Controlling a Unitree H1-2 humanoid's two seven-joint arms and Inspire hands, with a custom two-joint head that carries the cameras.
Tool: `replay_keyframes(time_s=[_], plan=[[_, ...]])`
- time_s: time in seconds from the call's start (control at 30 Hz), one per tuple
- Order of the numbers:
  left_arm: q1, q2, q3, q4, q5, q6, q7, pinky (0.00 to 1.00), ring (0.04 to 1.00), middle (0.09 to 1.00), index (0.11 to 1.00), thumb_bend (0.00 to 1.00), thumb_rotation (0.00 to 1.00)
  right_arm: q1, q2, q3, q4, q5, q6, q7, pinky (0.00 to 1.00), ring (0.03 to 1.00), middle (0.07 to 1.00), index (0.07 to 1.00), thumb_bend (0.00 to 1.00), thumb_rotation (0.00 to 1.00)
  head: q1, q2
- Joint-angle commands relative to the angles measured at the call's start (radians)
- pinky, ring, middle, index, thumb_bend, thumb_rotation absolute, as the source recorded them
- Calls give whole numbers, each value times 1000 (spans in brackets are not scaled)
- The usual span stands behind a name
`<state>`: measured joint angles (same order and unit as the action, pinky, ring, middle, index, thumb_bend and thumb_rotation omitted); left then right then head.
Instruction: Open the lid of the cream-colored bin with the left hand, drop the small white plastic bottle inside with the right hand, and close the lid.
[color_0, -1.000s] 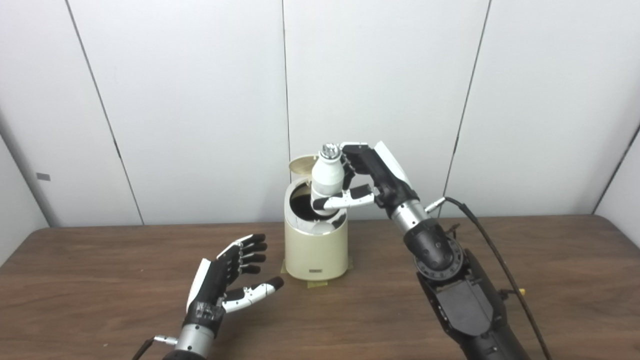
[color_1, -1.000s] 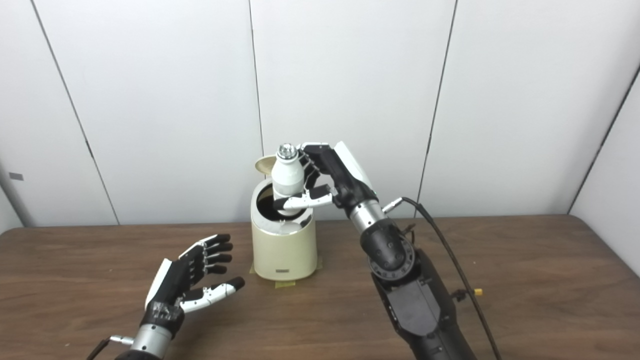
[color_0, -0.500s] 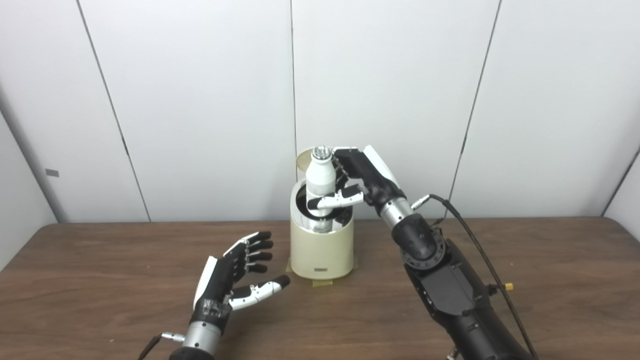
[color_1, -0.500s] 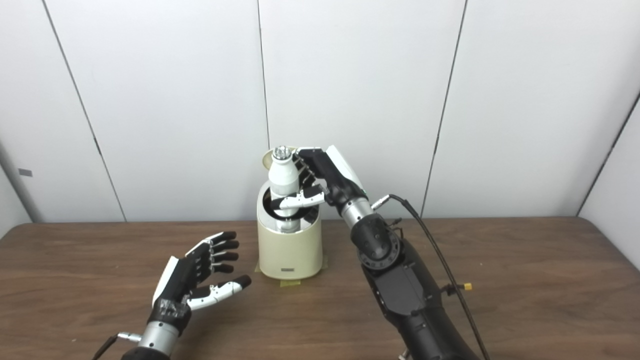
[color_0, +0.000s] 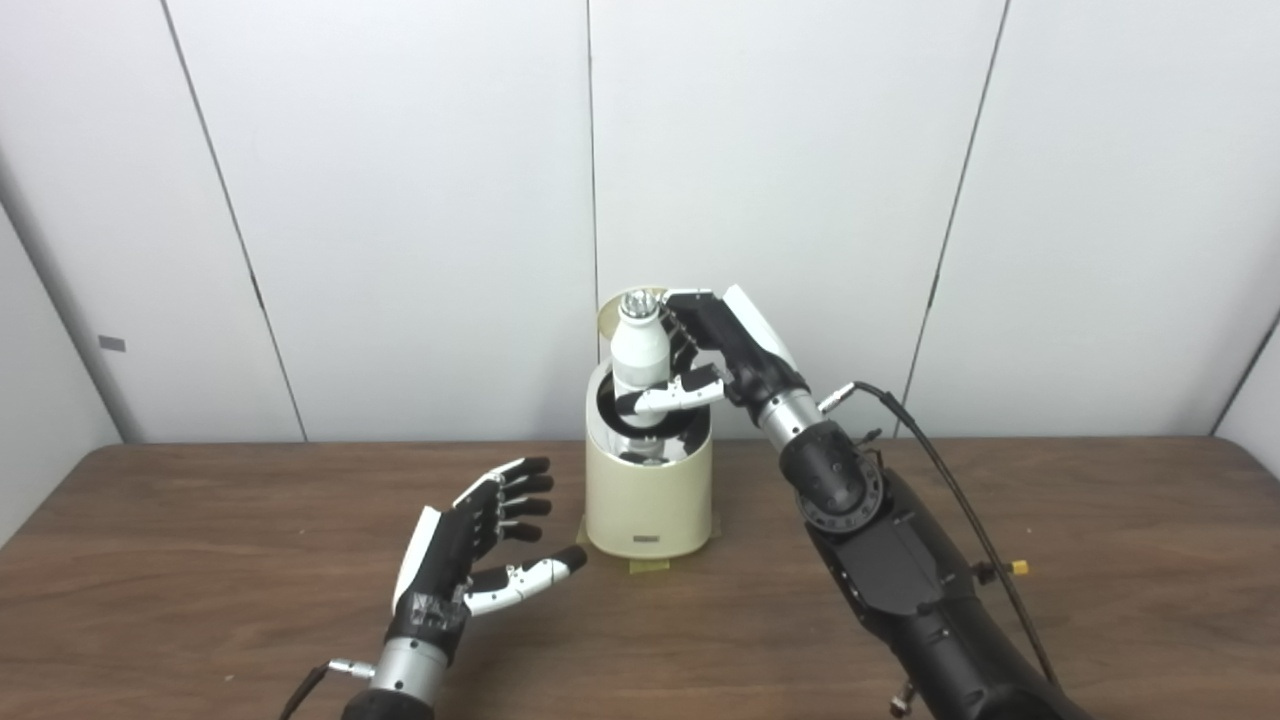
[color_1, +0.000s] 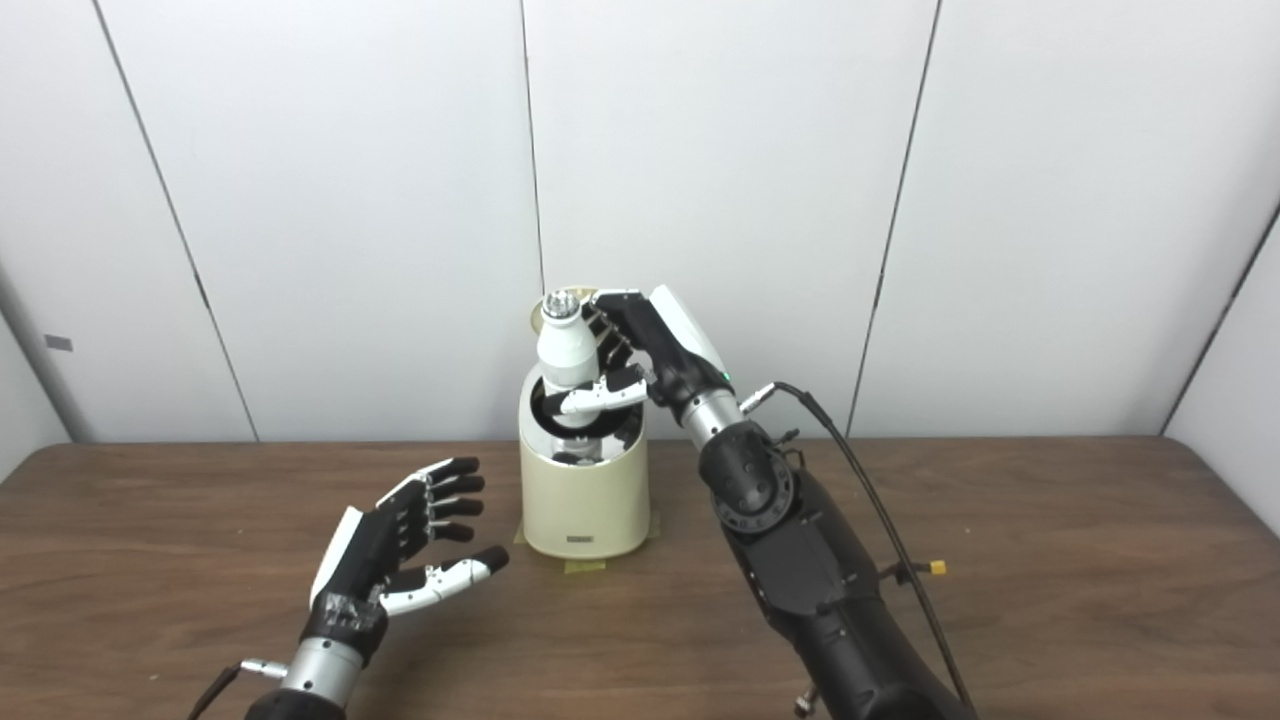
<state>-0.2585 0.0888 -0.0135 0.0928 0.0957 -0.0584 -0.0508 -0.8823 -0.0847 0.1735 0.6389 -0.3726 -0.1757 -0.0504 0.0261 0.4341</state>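
Cream-colored and round, the plastic bin (color_0: 648, 500) is standing on the brown wooden worktop (color_0: 200, 560) with its round lid (color_0: 612, 312) tipped up at the back. The small white plastic bottle (color_0: 639, 352) with a shiny silver cap is hanging upright right over the bin's dark mouth, its bottom dipping just inside the rim. The right hand (color_0: 722, 345) is holding it from the side, with the fingers (color_0: 672, 399) wrapping around the upper part of the bottle.

The left hand (color_0: 470, 545) is waiting near the bin, low over the worktop, holding nothing, with its fingers spread apart.

The bottle is looking light, hard and smooth, so it could slip if the hold gets loose too soon. The middle of its body seems the best place to hold, not the thin neck. It probably will not break when it drops. The lid is looking thin and light, so a soft push on its top edge should be enough to shut it.
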Motion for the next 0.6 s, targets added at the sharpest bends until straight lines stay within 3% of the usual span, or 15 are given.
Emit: replay_keyframes(time_s=[0.0,0.13,0.17,0.2,0.23,0.27,0.57], plan=[[-32,0,-1,-35,-5,-16,5,672,739,786,820,742,90,-83,-26,8,-15,-19,-61,-27,291,372,472,546,511,0,1,1],[-31,1,1,-37,-8,-15,3,667,735,783,817,747,91,-81,-52,43,-13,-41,-85,8,407,423,529,515,514,0,-1,4],[-31,2,1,-37,-8,-14,3,667,738,785,818,744,90,-80,-54,47,-13,-43,-84,10,422,443,609,591,520,0,-1,6],[-31,3,1,-38,-7,-13,2,669,740,787,817,742,88,-78,-56,49,-16,-46,-80,11,426,499,656,634,689,0,-1,6],[-30,4,0,-39,-7,-12,1,668,742,788,817,740,86,-76,-57,48,-22,-47,-70,14,424,544,695,670,788,0,-4,8],[-30,4,0,-40,-7,-10,1,667,743,788,817,739,85,-74,-58,47,-28,-47,-64,18,427,565,711,685,812,0,-6,9],[-30,6,1,-39,-16,-10,-6,659,741,789,818,742,79,-64,-69,45,-48,-51,-57,38,402,556,695,675,826,0,-9,12]])
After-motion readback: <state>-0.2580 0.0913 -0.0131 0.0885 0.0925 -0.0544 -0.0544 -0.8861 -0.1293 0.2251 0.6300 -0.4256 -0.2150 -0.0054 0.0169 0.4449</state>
